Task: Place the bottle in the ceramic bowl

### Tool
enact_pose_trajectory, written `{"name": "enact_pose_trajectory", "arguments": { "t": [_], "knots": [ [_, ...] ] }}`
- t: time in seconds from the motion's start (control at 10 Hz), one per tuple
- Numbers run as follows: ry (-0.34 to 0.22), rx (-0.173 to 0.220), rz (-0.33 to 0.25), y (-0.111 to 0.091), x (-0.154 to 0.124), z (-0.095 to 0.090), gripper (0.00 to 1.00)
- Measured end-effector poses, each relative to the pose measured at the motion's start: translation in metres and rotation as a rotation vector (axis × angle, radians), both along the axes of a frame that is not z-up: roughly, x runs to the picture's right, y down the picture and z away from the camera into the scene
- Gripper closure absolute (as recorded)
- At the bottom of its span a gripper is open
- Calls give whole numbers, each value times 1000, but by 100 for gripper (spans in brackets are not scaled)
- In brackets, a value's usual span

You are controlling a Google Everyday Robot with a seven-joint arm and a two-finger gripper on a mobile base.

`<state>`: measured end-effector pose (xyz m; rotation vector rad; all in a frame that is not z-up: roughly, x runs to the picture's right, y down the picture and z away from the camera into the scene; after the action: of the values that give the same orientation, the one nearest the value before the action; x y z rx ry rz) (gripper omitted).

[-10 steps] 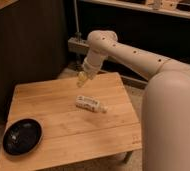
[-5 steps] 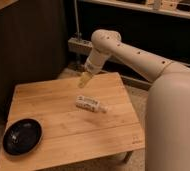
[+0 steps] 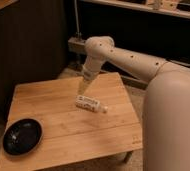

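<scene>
— What has changed, starting from the biggest thing?
— The smooth white robot body (image 3: 173, 120) fills the same side of the view as before. Its rounded, dimpled arm (image 3: 133, 60) has dipped, so the gripper (image 3: 82, 90) hangs lower over the table (image 3: 53, 100) than half a second ago. The table, bowl and bottle lie where they lay.
— And the table itself?
— Pale wooden planks, square-cornered, matte, under the fingers.
— Where is the ceramic bowl (image 3: 22, 136)?
— Well apart from the fingers, at the table's near corner on the side away from the robot body. It is round, shallow, glossy black, and dark inside.
— The bottle (image 3: 90, 104)?
— Small, white plastic with a printed label, lying on its side on the wood. Its narrow cap points toward the robot body's side. It is not in the bowl.
— The fingers?
— Pointing down, set apart, with nothing between them. Whether they touch the bottle I cannot tell.
</scene>
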<state>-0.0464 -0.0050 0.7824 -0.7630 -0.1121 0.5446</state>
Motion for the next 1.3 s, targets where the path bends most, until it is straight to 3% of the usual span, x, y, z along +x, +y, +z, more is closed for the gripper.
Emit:
{"name": "enact_pose_trajectory", "arguments": {
  "t": [0.1, 0.4, 0.6, 0.9, 1.3],
  "knots": [
    [14, -8, -33, 20, 2, 12, 35],
    [33, -30, -81, 51, 10, 30, 35],
    [40, -34, -143, 76, 11, 49, 35],
    [42, 11, -222, 81, 13, 66, 35],
    [63, 49, -257, 73, 19, 90, 35]
  ]
}}
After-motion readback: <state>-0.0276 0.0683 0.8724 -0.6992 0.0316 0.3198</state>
